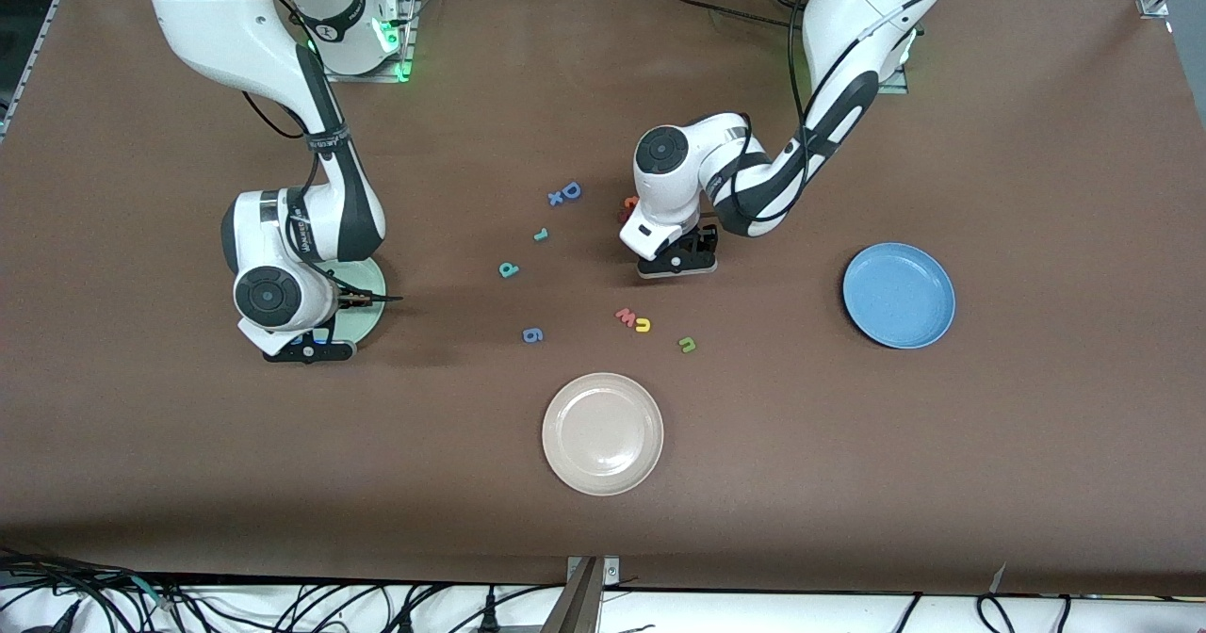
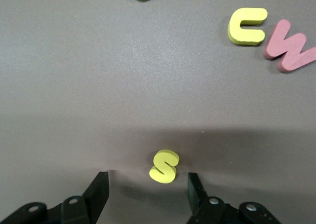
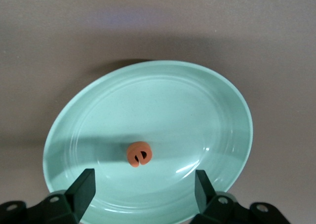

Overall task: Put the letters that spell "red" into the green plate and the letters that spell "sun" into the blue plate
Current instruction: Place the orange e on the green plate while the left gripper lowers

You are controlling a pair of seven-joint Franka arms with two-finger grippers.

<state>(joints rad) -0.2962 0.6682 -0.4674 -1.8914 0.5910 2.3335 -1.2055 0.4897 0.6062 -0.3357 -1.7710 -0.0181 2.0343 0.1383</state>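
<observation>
My right gripper (image 3: 143, 185) (image 1: 306, 346) hangs open over the green plate (image 3: 207, 110) (image 1: 375, 280). The orange "e" (image 3: 138, 154) lies loose in that plate, just ahead of the fingers. My left gripper (image 2: 146, 187) (image 1: 676, 264) is open and low over the table mid-way along it. The yellow "s" (image 2: 164, 166) lies on the cloth close to its fingertips, untouched, and the hand hides it in the front view. The teal "r" (image 1: 541, 235) and teal "d" (image 1: 509, 269) lie toward the right arm's end. The yellow arch (image 1: 643, 324) (image 2: 248, 25) and olive arch (image 1: 688, 344) lie nearer the camera. The blue plate (image 1: 898, 295) holds nothing.
A beige plate (image 1: 602, 433) sits nearest the camera. A pink "w" (image 1: 626, 316) lies close beside the yellow arch. A blue "6" (image 1: 532, 334), a blue "D" (image 1: 570, 190) and a small blue "x" (image 1: 556, 199) lie about. A reddish piece (image 1: 629, 204) peeks out beside the left wrist.
</observation>
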